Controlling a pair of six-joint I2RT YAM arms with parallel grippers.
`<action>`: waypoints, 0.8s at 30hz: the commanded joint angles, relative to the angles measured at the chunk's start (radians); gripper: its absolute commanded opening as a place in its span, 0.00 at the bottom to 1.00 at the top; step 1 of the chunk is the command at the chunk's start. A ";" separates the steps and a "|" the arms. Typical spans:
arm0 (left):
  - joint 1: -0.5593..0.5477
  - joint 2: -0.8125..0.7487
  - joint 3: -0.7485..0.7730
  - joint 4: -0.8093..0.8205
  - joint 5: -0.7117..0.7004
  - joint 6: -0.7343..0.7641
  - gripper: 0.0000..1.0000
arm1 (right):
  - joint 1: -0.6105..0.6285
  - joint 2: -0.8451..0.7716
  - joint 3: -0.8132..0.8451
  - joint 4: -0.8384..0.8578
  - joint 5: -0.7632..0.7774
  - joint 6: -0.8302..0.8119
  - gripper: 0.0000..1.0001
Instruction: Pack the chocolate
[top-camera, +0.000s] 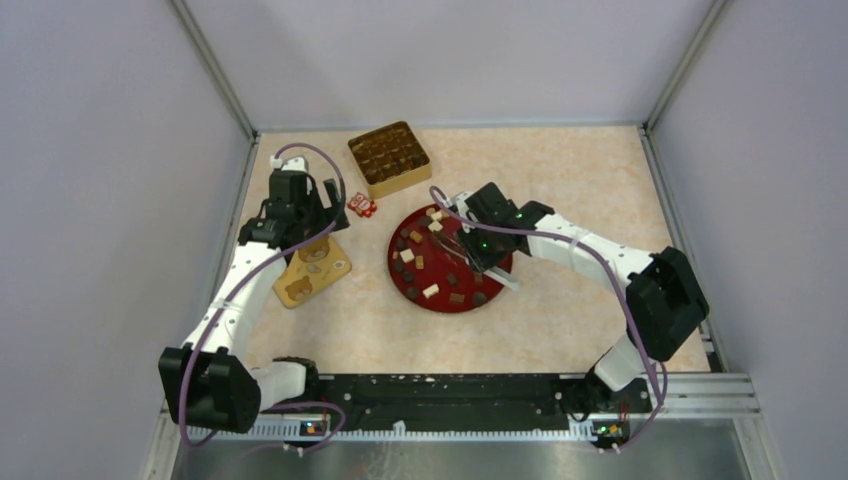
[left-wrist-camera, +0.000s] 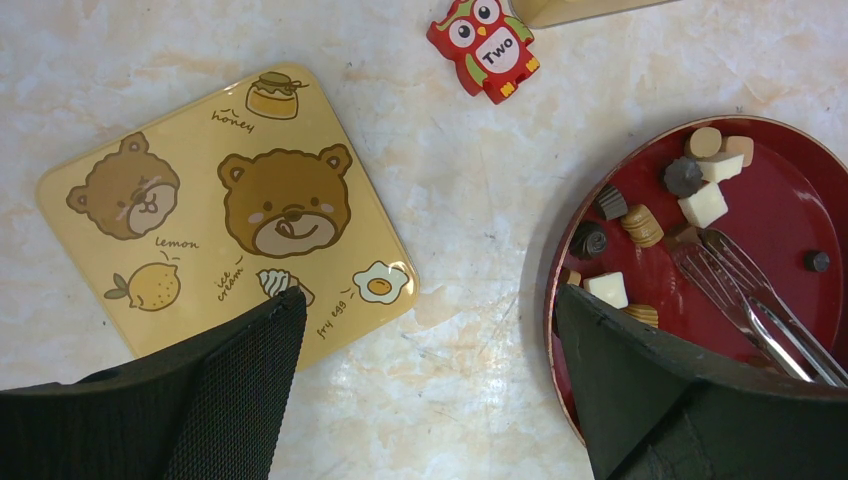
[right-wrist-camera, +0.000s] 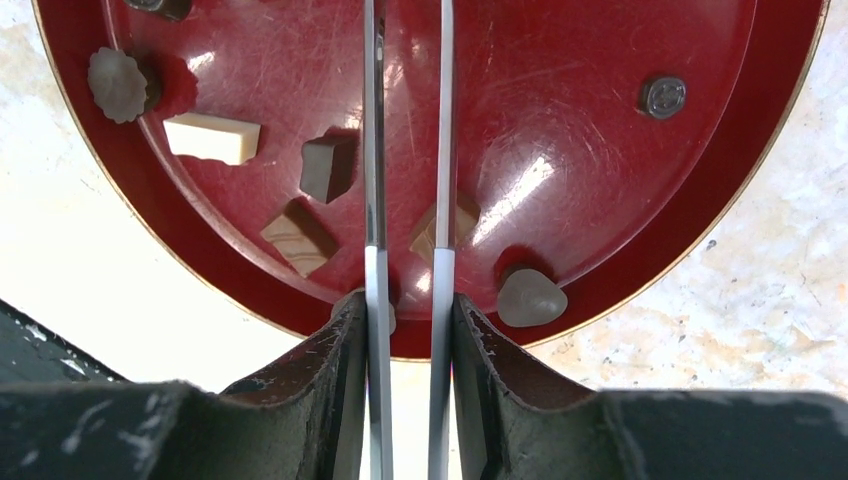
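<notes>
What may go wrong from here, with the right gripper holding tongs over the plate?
The tongs are thin and smooth; a small chocolate may slip out on the way to the box. The right gripper only pinches the tongs, so they may twist. Pieces near the plate rim may be pushed off.

Around the round dark-red plate (left-wrist-camera: 790, 210), bare marbled tabletop (top-camera: 450, 340) is left free at 6 and 1 o'clock, 9 to 11 o'clock is blocked by a tan bear-printed square lid (top-camera: 312, 272), a small red owl-shaped piece (top-camera: 362, 206) and a gold compartmented tin (top-camera: 389, 158), and the plate's middle is crossed by slim metal tongs (right-wrist-camera: 444, 120) clamped in the right gripper (right-wrist-camera: 408, 310).
</notes>
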 joint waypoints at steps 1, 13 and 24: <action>0.001 -0.024 0.007 0.019 -0.017 0.000 0.99 | 0.017 -0.077 0.026 -0.024 0.024 0.009 0.06; 0.001 -0.028 0.012 0.020 -0.031 0.000 0.99 | 0.016 -0.115 0.139 0.008 0.094 0.025 0.00; 0.001 -0.046 0.021 0.004 -0.040 0.004 0.99 | 0.015 0.130 0.446 0.176 0.129 0.052 0.00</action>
